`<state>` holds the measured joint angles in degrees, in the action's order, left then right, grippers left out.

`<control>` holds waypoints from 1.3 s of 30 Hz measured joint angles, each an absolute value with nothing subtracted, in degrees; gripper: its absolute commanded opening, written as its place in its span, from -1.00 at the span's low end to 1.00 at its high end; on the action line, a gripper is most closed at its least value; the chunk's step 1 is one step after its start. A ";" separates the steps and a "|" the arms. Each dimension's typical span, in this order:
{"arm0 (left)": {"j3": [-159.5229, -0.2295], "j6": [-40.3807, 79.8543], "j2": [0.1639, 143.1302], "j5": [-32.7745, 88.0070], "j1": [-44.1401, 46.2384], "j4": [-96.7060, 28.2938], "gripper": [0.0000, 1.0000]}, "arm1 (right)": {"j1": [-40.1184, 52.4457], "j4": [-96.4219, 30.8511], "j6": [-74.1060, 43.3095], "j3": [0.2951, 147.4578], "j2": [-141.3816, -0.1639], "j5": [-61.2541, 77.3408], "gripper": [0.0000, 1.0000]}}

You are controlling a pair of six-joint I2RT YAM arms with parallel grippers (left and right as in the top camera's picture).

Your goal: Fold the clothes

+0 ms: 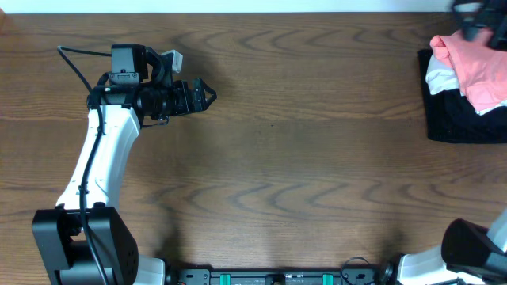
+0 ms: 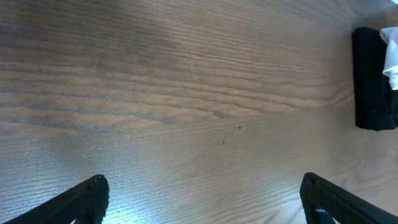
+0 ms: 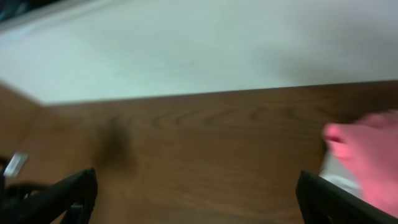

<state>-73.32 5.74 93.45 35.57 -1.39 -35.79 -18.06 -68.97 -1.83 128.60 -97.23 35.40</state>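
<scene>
Overhead: clothes pile, pink over white over black, is heaped at the far right of the desk. The right fingers hover at its back edge; the left fingers are well apart, mid-left. Risk: a pinch could snag several layers and drag the whole heap.
Left wrist: fingers spread, empty. Bare woodgrain, soft glare.
Right wrist: blurred. Fingers spread, pink garment at lower right, pale wall beyond the desk.

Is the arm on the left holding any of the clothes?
No: the left tool is open and holds nothing, while the clothes pile lies far off to its right.
</scene>
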 measured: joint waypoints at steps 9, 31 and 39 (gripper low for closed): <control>-73.32 5.74 93.45 35.57 -1.39 -35.79 0.96 | -9.91 -70.91 -0.10 128.51 -98.08 27.77 0.99; -73.32 5.74 81.06 34.68 -1.52 -36.12 0.96 | -9.93 -71.33 0.32 128.51 -98.08 25.63 0.98; -73.06 5.52 62.06 28.27 -1.67 -34.17 0.96 | -9.93 -71.33 0.32 128.51 -98.08 25.63 0.99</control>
<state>-73.06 5.52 62.06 28.27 -1.67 -34.17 -9.93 -71.33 0.32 128.51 -98.08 25.63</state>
